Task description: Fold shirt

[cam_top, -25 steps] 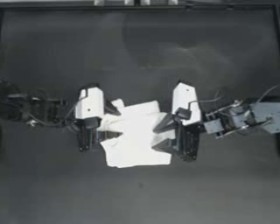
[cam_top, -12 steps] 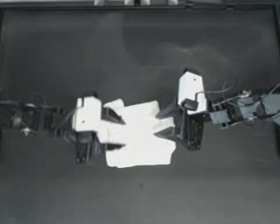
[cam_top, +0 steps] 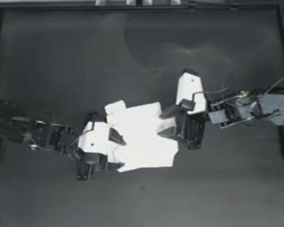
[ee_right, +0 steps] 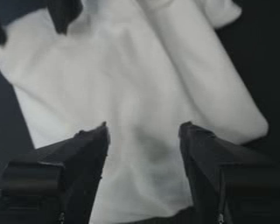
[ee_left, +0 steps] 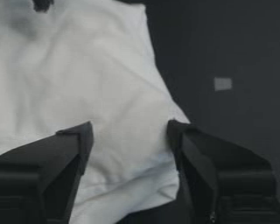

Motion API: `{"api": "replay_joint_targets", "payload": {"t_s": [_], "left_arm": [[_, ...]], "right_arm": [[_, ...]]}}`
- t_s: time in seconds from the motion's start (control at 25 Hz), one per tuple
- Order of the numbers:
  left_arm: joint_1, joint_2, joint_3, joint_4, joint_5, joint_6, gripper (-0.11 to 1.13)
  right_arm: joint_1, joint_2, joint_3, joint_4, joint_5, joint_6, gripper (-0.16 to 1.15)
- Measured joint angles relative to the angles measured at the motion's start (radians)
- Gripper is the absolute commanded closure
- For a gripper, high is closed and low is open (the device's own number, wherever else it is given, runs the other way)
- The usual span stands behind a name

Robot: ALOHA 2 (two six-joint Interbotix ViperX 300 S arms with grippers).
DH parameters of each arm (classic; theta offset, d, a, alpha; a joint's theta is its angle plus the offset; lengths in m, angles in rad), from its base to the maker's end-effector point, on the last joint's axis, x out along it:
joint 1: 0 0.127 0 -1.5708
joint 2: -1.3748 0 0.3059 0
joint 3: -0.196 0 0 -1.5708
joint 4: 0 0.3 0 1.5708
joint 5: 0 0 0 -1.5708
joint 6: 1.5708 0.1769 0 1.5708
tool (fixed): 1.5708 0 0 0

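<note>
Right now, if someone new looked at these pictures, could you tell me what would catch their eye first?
The bright white shirt stands out at once, lying crumpled and partly folded near the middle of the dark table. The left gripper sits over its left edge and the right gripper over its right edge, both with open jaws and white cloth showing between them.

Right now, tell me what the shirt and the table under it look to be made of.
The shirt: soft woven or knit cloth, probably cotton, matte white; it wrinkles and drapes in folds between the open left gripper and open right gripper. The table: a dark, matte, flat surface with faint sheen; whether it is a mat or a coated board is unclear.
</note>
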Motion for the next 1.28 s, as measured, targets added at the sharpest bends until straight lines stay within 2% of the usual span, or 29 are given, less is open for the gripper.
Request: {"api": "replay_joint_targets", "payload": {"t_s": [0.76,1.08,1.28], "left_arm": [[0.000,0.072,0.023,-0.026,-0.009,0.002,0.14],[0.008,0.034,0.011,-0.026,0.055,0.012,0.14],[0.028,-0.038,0.008,-0.017,0.081,0.012,0.14]], "right_arm": [[-0.015,0.094,-0.011,0.006,-0.009,0.002,0.13],[-0.015,0.064,-0.025,-0.003,-0.009,0.000,0.13],[-0.015,0.003,-0.025,-0.014,0.002,0.000,0.13]]}}
